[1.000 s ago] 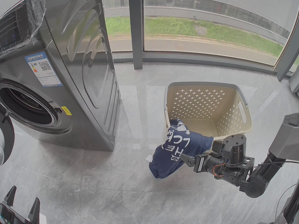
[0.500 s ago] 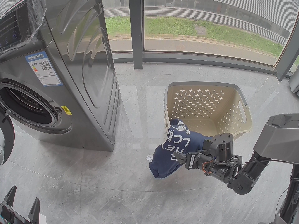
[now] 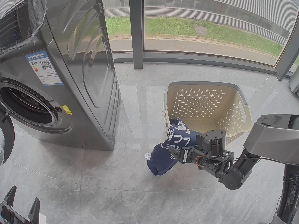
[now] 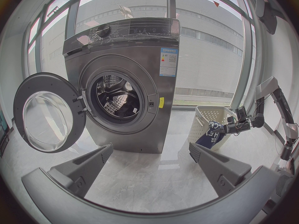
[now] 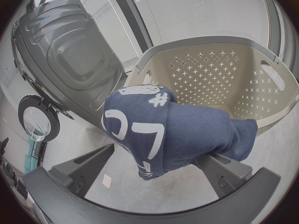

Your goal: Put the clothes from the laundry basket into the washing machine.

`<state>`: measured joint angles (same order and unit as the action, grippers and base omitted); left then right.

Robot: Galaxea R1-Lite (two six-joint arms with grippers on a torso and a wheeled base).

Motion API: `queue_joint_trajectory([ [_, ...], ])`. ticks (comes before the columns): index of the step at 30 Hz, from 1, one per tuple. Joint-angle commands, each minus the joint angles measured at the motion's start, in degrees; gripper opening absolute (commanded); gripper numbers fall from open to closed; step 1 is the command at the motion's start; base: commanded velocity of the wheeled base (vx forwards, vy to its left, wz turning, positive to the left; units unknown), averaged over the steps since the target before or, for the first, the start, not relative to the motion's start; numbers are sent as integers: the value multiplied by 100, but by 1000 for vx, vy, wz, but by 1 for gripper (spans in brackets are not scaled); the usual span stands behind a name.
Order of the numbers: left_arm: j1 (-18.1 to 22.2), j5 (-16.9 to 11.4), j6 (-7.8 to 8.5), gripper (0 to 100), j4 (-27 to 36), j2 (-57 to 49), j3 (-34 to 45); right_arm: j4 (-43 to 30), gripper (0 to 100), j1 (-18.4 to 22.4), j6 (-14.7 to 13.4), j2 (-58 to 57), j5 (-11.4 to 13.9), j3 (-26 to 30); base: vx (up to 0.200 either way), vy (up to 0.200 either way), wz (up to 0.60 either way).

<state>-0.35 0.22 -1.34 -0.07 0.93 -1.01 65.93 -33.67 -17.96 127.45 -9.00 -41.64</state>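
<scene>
Notably, the right wrist view shows the right end effector [image 5: 155, 151] spread open around the navy shirt [image 5: 190, 126].

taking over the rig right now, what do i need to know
Left gripper open, raised, facing the washing machine; its door is open.
Right gripper open, jaws either side of the navy shirt, not closed on it.
Shirt drapes over the laundry basket rim, hanging outside; basket otherwise looks empty.
Left: grip shirt, carry it into the drum.
</scene>
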Motion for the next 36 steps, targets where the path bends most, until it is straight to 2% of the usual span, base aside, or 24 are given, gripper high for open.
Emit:
queue_joint_trajectory([
  [1,0,4,-15,100,-1,-66,101,17,100,18,38,78,3,-72,0,0,0],
  [7,0,4,-24,100,-1,-66,101,17,100,54,82,78,3,-195,0,0,0],
  [8,0,4,-24,100,-1,-66,101,17,0,62,82,78,3,-195,0,0,0],
  [17,0,4,-24,100,-1,-66,101,25,0,62,73,-1,3,-98,0,0,0],
  [22,0,13,-33,100,-1,-66,101,122,0,-8,82,-291,3,218,0,0,0],
  [26,0,13,-33,100,-1,-66,101,263,0,-193,91,-1012,12,816,0,0,0],
  [28,0,13,-33,100,-1,-66,101,263,0,-201,91,-1073,21,860,0,0,0],
  [29,0,22,-42,100,-1,-66,101,254,0,-360,82,-1697,100,1238,0,0,0],
  [31,0,22,-50,100,-1,-66,92,254,0,-430,82,-1970,161,1334,0,0,0],
  [33,0,22,-77,100,-1,-66,101,131,0,-544,73,-2691,381,1536,0,0,0],
  [36,0,22,-68,100,-1,-66,101,140,0,-562,170,-3200,451,1695,0,0,0],
])
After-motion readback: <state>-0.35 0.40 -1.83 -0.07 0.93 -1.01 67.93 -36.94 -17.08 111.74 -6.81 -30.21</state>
